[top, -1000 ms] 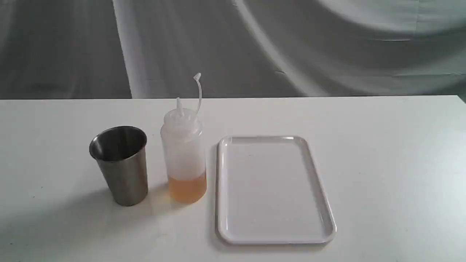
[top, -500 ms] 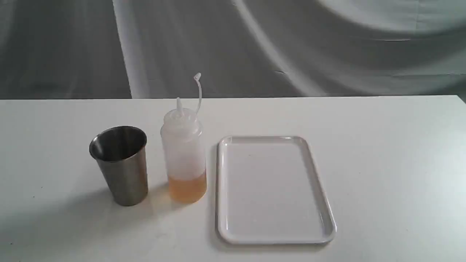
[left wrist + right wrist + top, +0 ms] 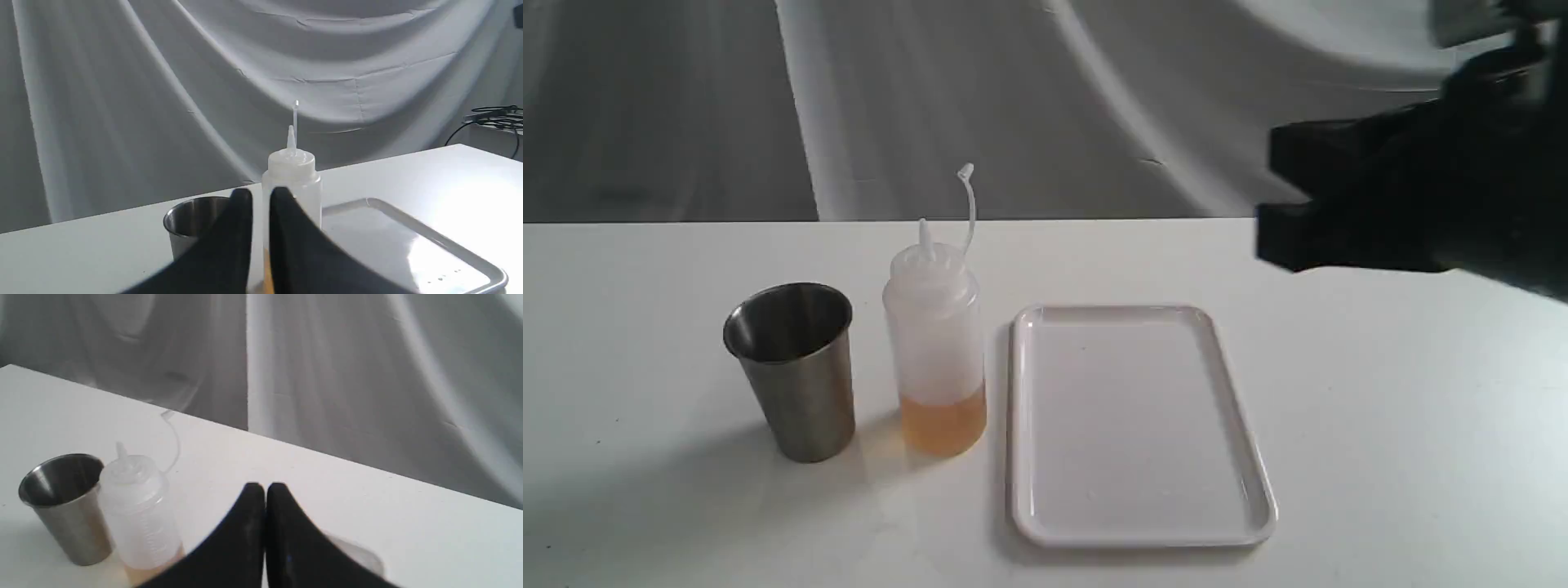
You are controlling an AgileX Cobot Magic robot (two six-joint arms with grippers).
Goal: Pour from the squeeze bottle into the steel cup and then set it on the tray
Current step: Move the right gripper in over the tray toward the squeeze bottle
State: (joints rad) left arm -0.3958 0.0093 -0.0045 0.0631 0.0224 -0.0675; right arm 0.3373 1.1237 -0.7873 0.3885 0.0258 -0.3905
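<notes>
a white desk (image 3: 1380, 392) with a matte top reaches back to a grey cloth backdrop (image 3: 1013, 106), which hangs in broad folds and creases. in the left wrist view, black cables (image 3: 496, 116) loop past the desk's edge.

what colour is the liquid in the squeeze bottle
Amber-orange, pooled at the bottom of the squeeze bottle; clearest in the exterior view.

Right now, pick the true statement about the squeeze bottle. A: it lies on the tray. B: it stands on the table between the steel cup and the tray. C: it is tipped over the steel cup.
B: the squeeze bottle stands upright on the table, steel cup on one side, tray on the other.
</notes>
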